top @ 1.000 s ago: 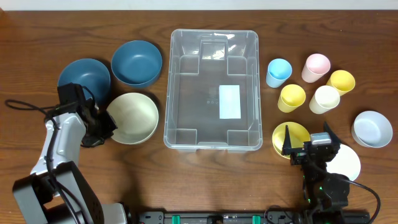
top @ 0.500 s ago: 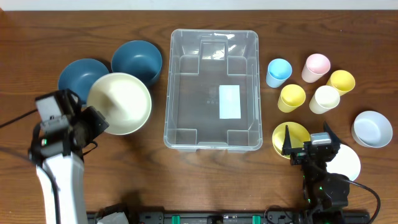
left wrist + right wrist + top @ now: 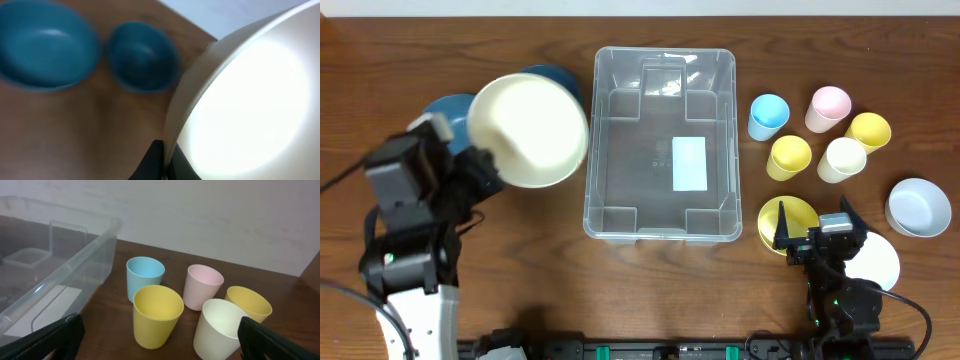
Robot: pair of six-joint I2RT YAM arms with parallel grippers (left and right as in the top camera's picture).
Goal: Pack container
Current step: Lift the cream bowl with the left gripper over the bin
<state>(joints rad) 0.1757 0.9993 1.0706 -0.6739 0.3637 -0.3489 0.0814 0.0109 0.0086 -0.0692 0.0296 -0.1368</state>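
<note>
The clear plastic container [image 3: 630, 150] with a white label on its base stands at the table's centre; it also shows in the right wrist view [image 3: 75, 255]. My left gripper [image 3: 485, 175] is shut on the rim of a cream bowl [image 3: 528, 130] and holds it raised and tilted just left of the container. In the left wrist view the fingers [image 3: 165, 160] pinch the bowl's rim [image 3: 250, 100]. My right gripper [image 3: 815, 222] is open and empty at the front right, over a yellow plate [image 3: 780, 215].
Two dark blue bowls [image 3: 445, 115] [image 3: 555, 72] lie partly hidden behind the raised bowl. Several cups stand right of the container: blue [image 3: 768, 116], pink [image 3: 828, 108], two yellow [image 3: 789, 157] [image 3: 869, 131], cream [image 3: 842, 159]. A pale blue bowl [image 3: 918, 207] and white plate [image 3: 875, 262] lie far right.
My left gripper has lifted the cream bowl off the table and carried it up and toward the back of the table. The right arm has not moved.
</note>
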